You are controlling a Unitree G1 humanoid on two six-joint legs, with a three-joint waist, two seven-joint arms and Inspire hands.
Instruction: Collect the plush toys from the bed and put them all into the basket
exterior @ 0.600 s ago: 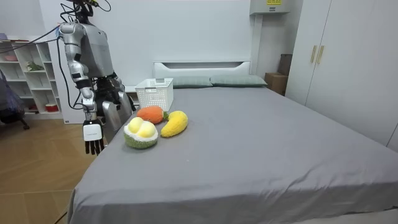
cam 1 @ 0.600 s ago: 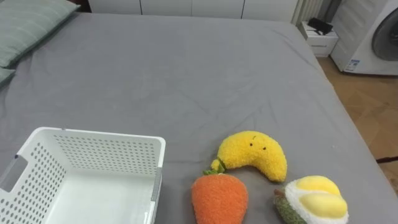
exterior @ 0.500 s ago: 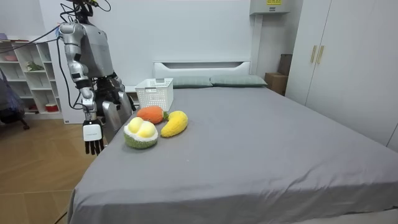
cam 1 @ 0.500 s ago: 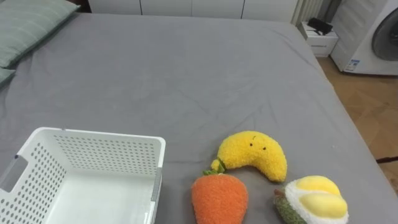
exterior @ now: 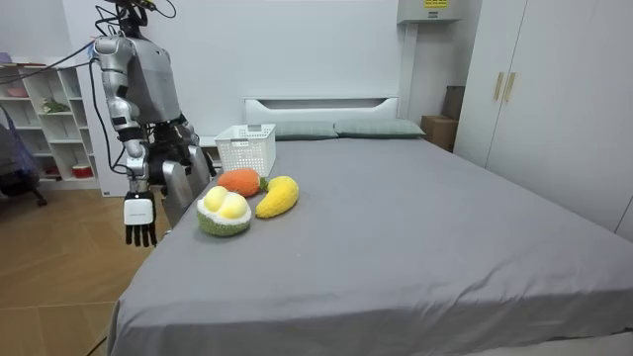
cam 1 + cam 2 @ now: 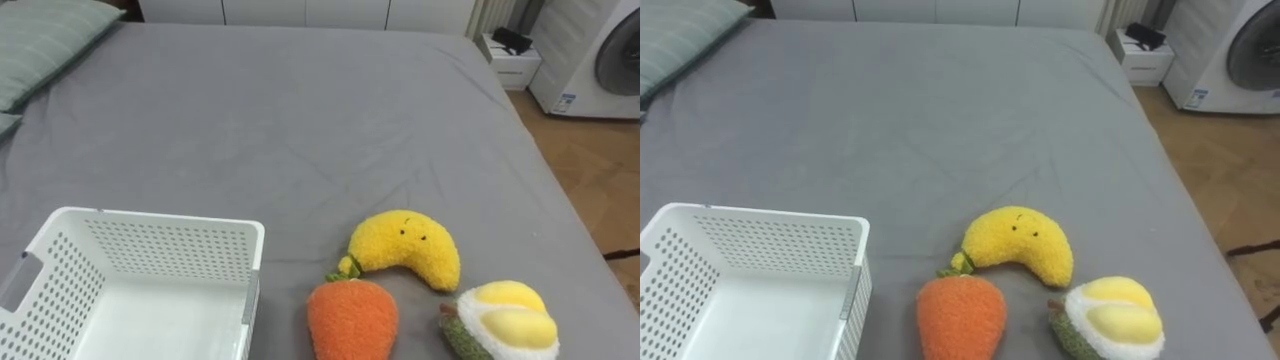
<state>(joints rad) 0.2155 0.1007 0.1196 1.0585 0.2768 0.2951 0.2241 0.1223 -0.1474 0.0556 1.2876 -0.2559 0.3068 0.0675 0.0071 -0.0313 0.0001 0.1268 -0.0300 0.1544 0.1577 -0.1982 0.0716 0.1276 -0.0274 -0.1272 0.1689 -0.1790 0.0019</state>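
Right hand (image 5: pixel 139 220) swung slightly toward room view's left, away from bed (image 6: pixel 300 110) edge. Hangs at robot's side, fingers loose and extended, holding nothing. Robot stands at bedside facing toys.

Plush banana (image 6: pixel 405 245), plush carrot (image 6: pixel 352 318) and plush durian (image 6: pixel 503 320) lie clustered on grey sheet near robot's edge. Carrot's leafy end touches banana. White basket (image 6: pixel 160 232) sits just left of carrot, nothing in visible part.

Toys likely light, soft, squashy, not fragile; fuzzy pile should resist slipping. Best hold: wrap from above around banana's mid-curve or carrot's body.
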